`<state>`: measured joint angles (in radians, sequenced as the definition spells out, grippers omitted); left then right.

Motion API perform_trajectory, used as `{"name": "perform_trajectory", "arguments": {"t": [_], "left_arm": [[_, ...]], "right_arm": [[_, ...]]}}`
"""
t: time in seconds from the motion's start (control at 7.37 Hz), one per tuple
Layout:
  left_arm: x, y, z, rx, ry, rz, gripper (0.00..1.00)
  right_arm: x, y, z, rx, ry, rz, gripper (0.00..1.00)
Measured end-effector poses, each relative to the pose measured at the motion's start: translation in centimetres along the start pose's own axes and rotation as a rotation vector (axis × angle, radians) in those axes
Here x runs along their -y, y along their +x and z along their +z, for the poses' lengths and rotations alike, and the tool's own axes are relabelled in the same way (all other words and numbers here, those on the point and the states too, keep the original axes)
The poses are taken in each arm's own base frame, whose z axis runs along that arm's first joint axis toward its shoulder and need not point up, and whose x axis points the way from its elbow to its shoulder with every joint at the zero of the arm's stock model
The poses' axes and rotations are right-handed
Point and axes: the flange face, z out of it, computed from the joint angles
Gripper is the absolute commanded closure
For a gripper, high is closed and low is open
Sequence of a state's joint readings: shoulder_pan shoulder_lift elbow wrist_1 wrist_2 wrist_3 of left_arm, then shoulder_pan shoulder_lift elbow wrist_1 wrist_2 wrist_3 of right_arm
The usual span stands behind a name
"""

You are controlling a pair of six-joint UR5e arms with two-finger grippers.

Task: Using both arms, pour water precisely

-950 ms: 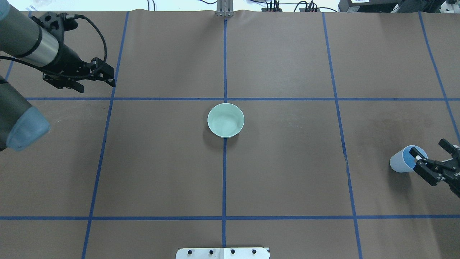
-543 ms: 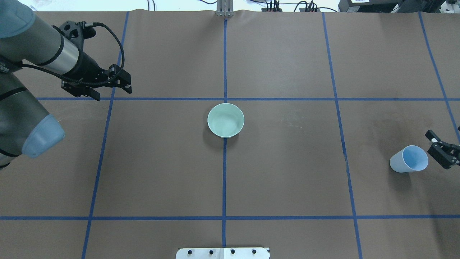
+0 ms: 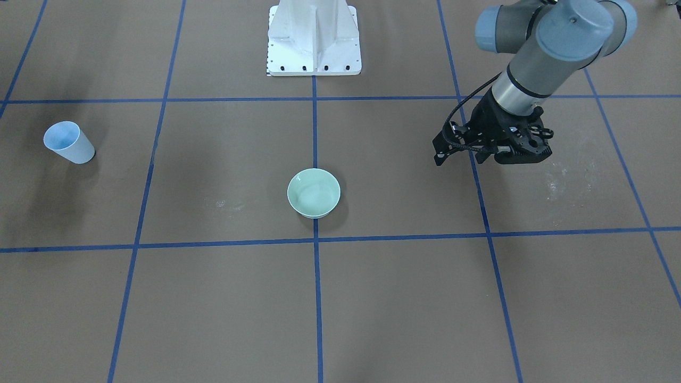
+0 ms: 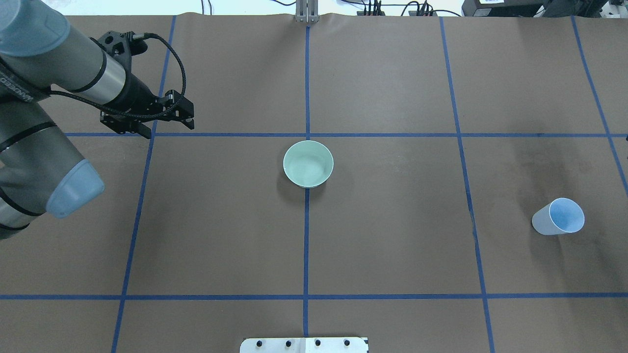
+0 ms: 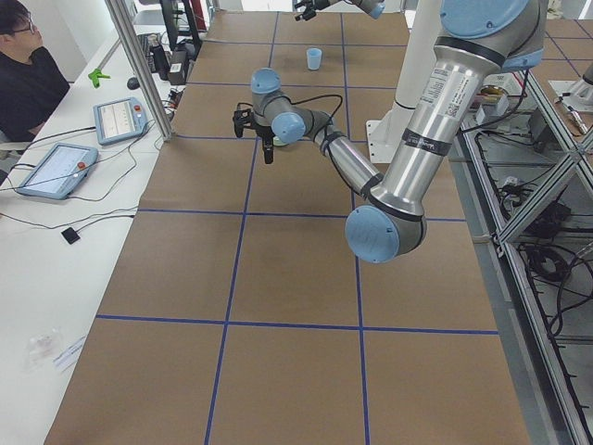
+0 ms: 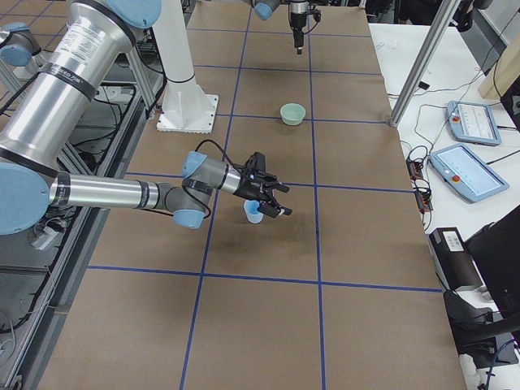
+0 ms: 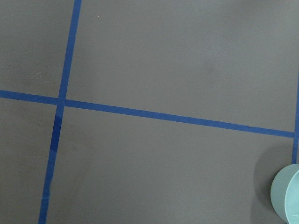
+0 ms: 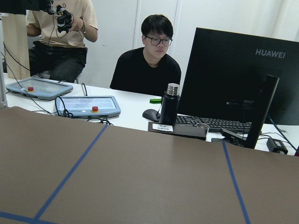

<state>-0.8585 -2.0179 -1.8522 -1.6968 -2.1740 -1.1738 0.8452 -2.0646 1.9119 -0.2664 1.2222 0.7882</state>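
Left gripper [image 4: 169, 130] hangs jaws apart; right gripper [image 6: 280, 201], also open, crowds the cup [image 6: 253, 214] by the tabletop's [image 4: 392, 245] right edge, where a clip could topple it.

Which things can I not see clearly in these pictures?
1. Whether water is in the bowl or the cup: it is clear liquid, too small to make out in the overhead view.
2. The right gripper: it is outside the edges of the overhead and front-facing views. The exterior right view does show it, jaws open.
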Motion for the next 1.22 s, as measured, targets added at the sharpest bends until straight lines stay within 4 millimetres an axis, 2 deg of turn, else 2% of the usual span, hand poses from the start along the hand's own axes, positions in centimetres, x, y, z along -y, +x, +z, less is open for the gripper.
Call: {"name": "perform_trajectory", "arguments": {"t": [0.27, 0.41, 0.54, 0.68, 0.81, 0.95, 1.22], "left_arm": [[-0.3, 4.5, 0.7, -0.025, -0.001, -0.03, 0.0], [-0.7, 7.7, 1.9, -0.028, 0.006, -0.048, 0.0], [-1.7, 11.1, 4.0, -0.021, 0.019, -0.057, 0.0], [-2.8, 14.6, 6.4, -0.014, 0.028, -0.056, 0.0], [-3.5, 17.2, 8.7, -0.01, 0.022, -0.053, 0.0], [-3.6, 18.6, 11.3, -0.008, 0.014, -0.051, 0.0], [-2.9, 18.4, 15.4, 0.006, 0.004, -0.053, 0.01]], "right_arm": [[5.5, 2.0, 2.9, 0.014, -0.126, 0.002, 0.01], [8.0, 3.1, 4.3, 0.013, -0.194, -0.007, 0.01], [9.9, 4.0, 5.4, 0.017, -0.27, -0.011, 0.01], [11.2, 4.9, 6.4, 0.028, -0.36, -0.008, 0.01], [11.9, 5.7, 7.4, 0.04, -0.458, -0.013, 0.01], [12.0, 6.5, 8.3, 0.05, -0.557, -0.032, 0.01], [12.5, 7.2, 9.3, 0.095, -0.735, -0.012, 0.01]]}}
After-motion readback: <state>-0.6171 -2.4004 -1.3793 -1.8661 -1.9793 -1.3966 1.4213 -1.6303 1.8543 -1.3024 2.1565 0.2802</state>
